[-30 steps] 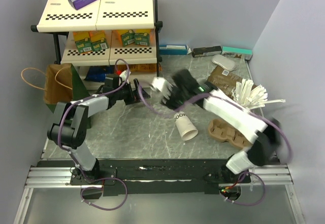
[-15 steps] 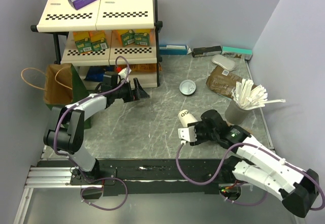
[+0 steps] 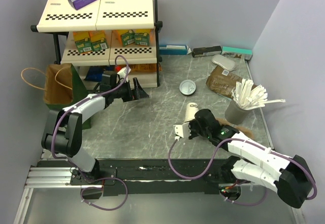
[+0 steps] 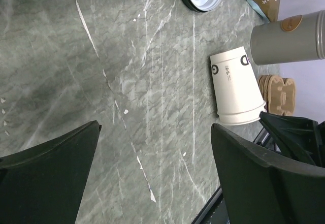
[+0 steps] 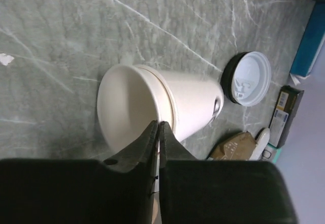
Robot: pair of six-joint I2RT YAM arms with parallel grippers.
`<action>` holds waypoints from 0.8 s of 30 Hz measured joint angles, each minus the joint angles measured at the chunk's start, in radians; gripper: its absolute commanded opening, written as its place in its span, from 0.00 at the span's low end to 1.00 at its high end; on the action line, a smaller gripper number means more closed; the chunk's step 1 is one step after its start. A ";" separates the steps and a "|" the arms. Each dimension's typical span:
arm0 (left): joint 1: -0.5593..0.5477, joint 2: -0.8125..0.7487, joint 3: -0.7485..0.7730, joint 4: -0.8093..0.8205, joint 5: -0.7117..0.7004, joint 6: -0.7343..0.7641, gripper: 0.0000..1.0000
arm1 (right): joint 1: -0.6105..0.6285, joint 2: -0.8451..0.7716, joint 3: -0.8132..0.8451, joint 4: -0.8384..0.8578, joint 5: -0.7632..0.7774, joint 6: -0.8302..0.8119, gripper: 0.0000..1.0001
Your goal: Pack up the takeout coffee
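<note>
On the table (image 3: 142,127), empty tipped paper cup (image 5: 193,102), rim pinched by right hand (image 5: 158,126); left hand (image 4: 155,127) apart.

Left arm (image 3: 91,103) and right arm (image 3: 254,150) — white shells, black joints, purple cables (image 3: 169,159); black wedge fingers (image 4: 45,183).

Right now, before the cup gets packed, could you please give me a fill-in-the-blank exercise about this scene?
The paper cup lies on its ____. The right fingers pinch the cup's ____. The left fingers stand wide ____, holding nothing.
Missing words: side; rim; open.
</note>
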 measured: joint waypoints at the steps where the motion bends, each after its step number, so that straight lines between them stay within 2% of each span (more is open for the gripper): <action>1: 0.000 0.000 0.000 0.000 0.000 0.000 0.97 | 0.000 0.001 0.000 0.004 0.002 0.003 0.00; 7: 0.000 0.000 0.000 0.000 0.000 0.000 0.97 | 0.000 0.030 0.079 -0.037 -0.007 0.074 0.00; 13: 0.000 0.000 0.000 0.000 0.004 0.000 0.96 | -0.003 0.133 0.385 -0.163 -0.092 0.285 0.00; 19: 0.000 -0.018 -0.014 0.010 0.068 0.010 0.96 | -0.033 0.295 0.684 -0.281 -0.252 0.544 0.00; 24: 0.000 -0.082 -0.049 0.018 0.139 0.043 0.96 | -0.087 0.487 0.819 -0.327 -0.375 0.726 0.00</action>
